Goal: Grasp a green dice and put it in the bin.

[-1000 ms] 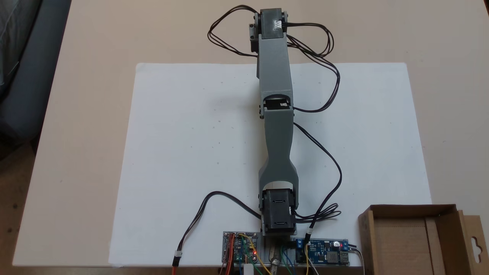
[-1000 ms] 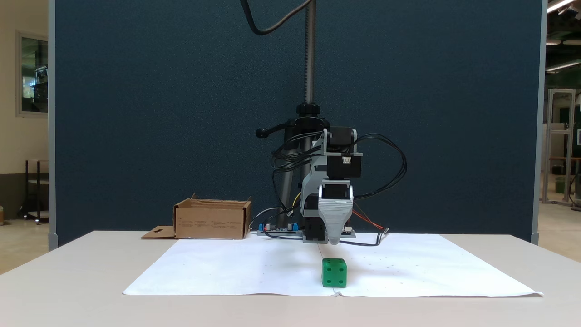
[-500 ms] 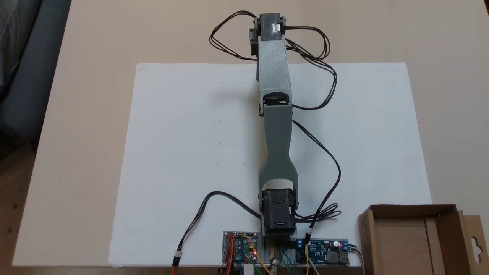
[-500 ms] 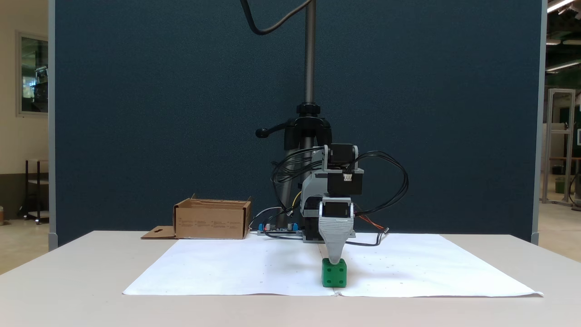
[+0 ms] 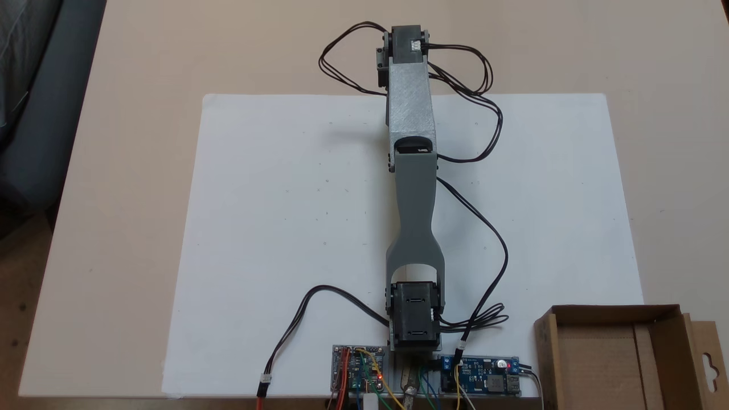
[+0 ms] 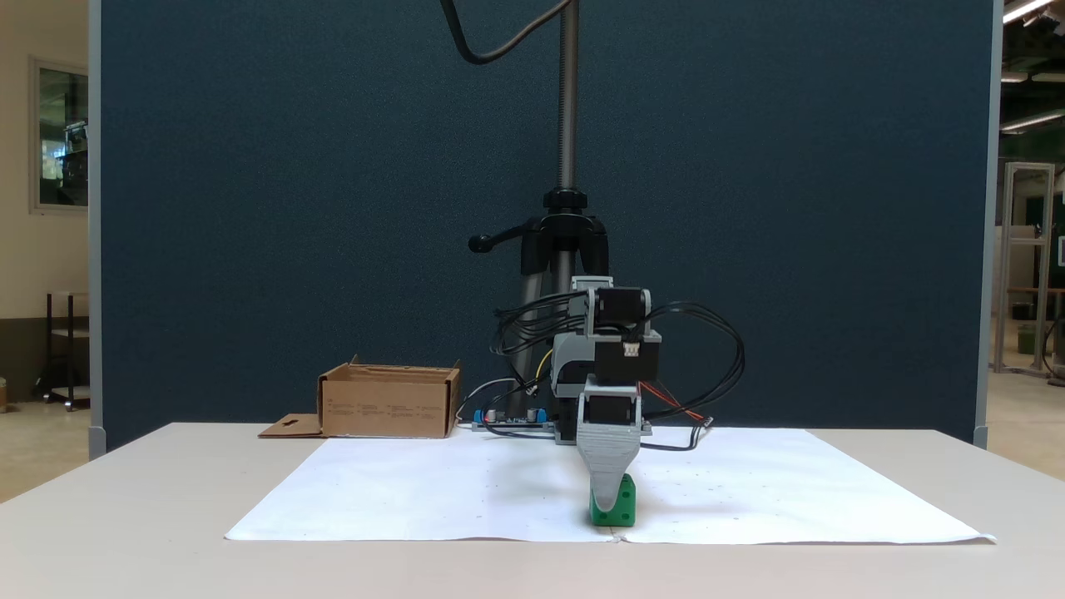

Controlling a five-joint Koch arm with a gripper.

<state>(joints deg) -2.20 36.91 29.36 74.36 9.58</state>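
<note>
Your gripper (image 6: 610, 505) points straight down at the front edge of the white paper sheet (image 6: 416, 491), its grey front jaw lowered over the face of the green dice (image 6: 622, 509). The 2 jaws line up one behind the other from this side, so you cannot tell whether they are apart or closed on the cube. The dice sits on the sheet close to its near edge, the jaw tip covering much of its front — green shows beside and below the tip.

From above, your arm (image 5: 413, 188) stretches in a straight line from its base across the sheet, with the black wrist servo (image 5: 405, 46) just past the sheet's far edge; the dice lies hidden beneath it there.

The cardboard bin (image 5: 612, 353) stands open at the bottom right corner in the view from above, beside the blue circuit board (image 5: 481, 376) and well apart from the dice. In the front view the bin (image 6: 389, 404) sits at the back left of the table (image 6: 125, 532), its hang-tab flap lying flat.
</note>
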